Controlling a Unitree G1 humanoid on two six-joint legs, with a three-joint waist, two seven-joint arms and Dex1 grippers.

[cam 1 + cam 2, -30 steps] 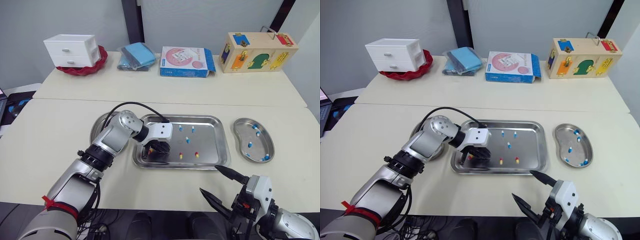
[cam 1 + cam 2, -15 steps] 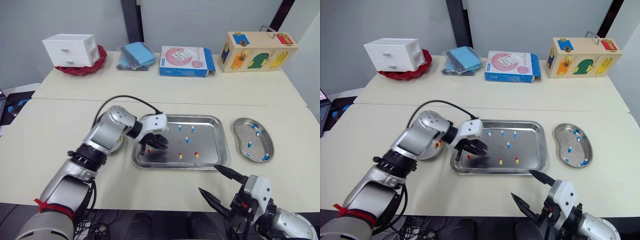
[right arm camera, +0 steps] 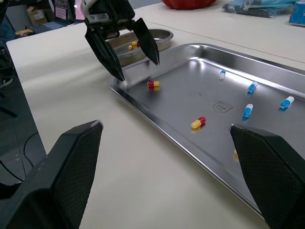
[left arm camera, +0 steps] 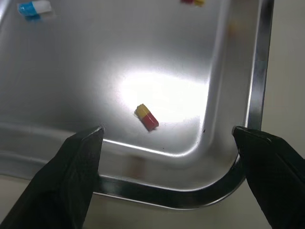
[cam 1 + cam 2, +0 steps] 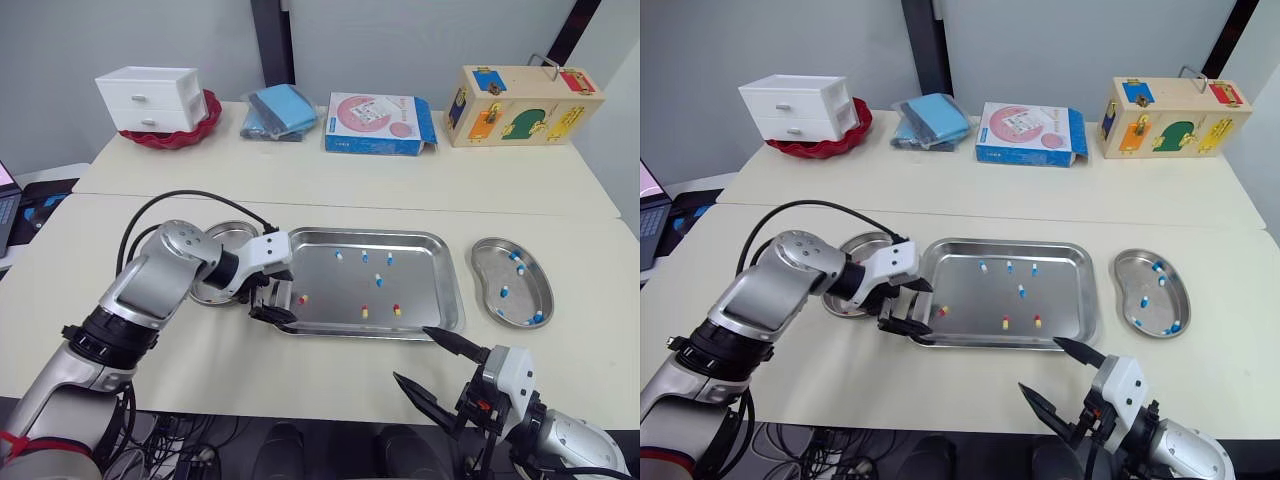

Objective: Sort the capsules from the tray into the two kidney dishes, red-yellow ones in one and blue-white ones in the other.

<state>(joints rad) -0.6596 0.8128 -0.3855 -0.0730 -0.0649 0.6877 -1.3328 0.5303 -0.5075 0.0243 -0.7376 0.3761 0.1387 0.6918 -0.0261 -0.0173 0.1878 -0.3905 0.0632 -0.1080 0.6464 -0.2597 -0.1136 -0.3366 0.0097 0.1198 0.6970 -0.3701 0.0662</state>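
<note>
Left wrist view: a red-yellow capsule (image 4: 147,117) lies loose in a corner of the tray (image 4: 255,86). The left gripper (image 5: 277,300) hangs right over it, fingers spread, holding nothing. One kidney dish (image 5: 232,229) sits just beside the tray. The right gripper (image 5: 412,354), also wide apart, hovers off the tray's near edge.

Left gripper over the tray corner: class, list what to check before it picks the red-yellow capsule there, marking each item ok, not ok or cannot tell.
1. Left gripper open: ok.
2. Red-yellow capsule lined up between its fingers: ok.
3. No other capsule close beside it: ok.
4. Gripper low enough to pinch: cannot tell.
5. Left dish holds red-yellow ones: ok.
6. Right gripper clear of the tray: ok.
</note>
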